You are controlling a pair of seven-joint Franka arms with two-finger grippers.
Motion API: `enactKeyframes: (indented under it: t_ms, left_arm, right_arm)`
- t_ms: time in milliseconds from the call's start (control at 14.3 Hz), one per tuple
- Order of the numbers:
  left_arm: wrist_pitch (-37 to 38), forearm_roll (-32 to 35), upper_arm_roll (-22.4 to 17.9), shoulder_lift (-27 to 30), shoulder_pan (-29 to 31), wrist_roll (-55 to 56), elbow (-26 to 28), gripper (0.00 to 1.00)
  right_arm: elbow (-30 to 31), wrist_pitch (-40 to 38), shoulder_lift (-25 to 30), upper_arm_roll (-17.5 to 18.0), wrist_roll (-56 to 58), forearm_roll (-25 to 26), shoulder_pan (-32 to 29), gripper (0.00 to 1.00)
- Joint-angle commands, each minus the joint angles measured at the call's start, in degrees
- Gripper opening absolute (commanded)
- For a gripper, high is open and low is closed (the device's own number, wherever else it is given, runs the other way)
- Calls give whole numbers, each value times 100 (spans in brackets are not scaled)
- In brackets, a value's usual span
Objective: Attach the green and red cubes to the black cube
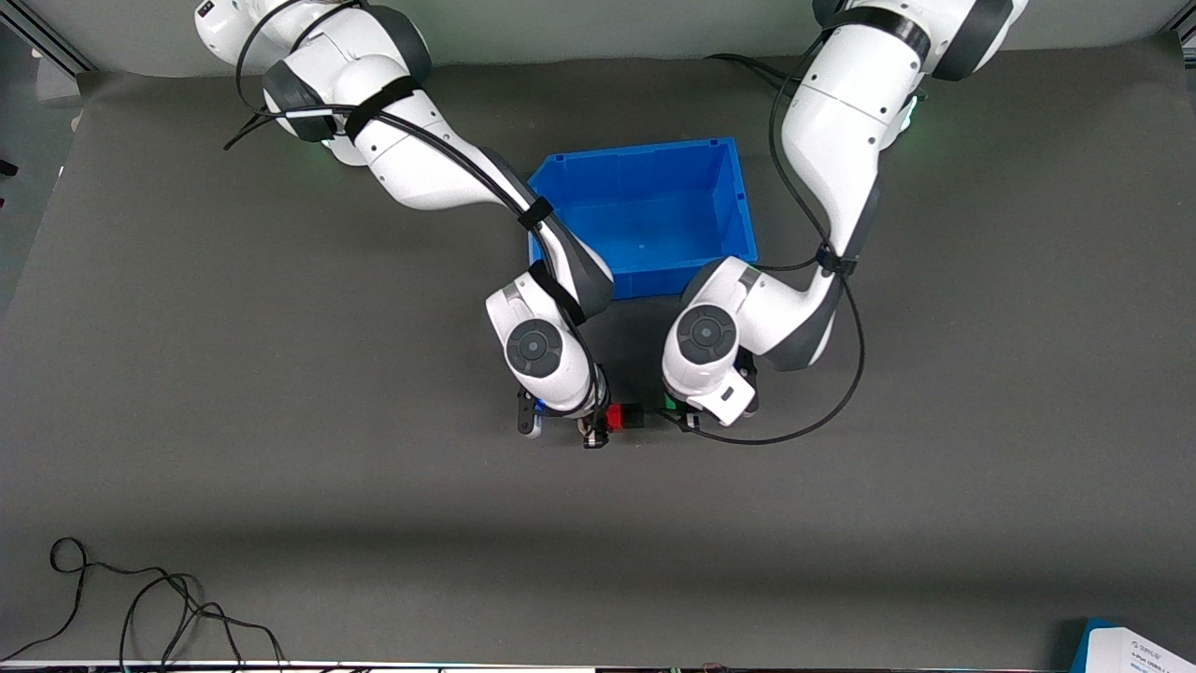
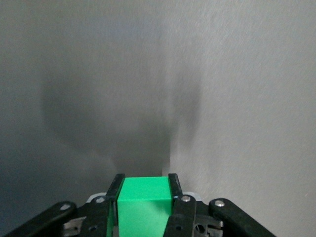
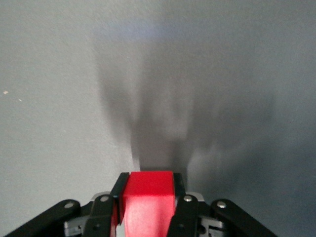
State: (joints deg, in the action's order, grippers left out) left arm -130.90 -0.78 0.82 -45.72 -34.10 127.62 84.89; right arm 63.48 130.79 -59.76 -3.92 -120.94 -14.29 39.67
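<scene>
My right gripper (image 1: 599,425) is shut on the red cube (image 1: 616,417), low over the mat in front of the blue bin. In the right wrist view the red cube (image 3: 148,200) fills the gap between the gripper's (image 3: 148,178) black fingers. The black cube (image 1: 635,416) sits right beside the red one, toward the left arm's end, and seems to touch it. My left gripper (image 1: 676,412) is shut on the green cube (image 1: 670,404), close to the black cube. The left wrist view shows the green cube (image 2: 144,202) clamped in the gripper (image 2: 144,180). Both wrist views hide the black cube.
The open blue bin (image 1: 645,154) stands farther from the front camera than the cubes, between the two arms. Loose black cables (image 1: 140,608) lie at the mat's near edge toward the right arm's end. A white and blue box (image 1: 1135,650) is at the near corner toward the left arm's end.
</scene>
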Motion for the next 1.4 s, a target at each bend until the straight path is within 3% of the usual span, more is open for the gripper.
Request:
enactKeyframes:
  t_ms: [0, 1116, 1326]
  left_arm:
    - [-102, -45, -91, -95, -149, 140, -183, 0]
    - [-384, -10, -91, -280, -246, 123, -289, 0]
    - [-393, 7, -91, -306, -237, 123, -341, 0]
  right_arm:
    - [-266, 69, -220, 5, -237, 93, 76, 23]
    - [-257, 43, -229, 23, -202, 93, 85, 25]
    - [-257, 34, -220, 23, -202, 93, 85, 44]
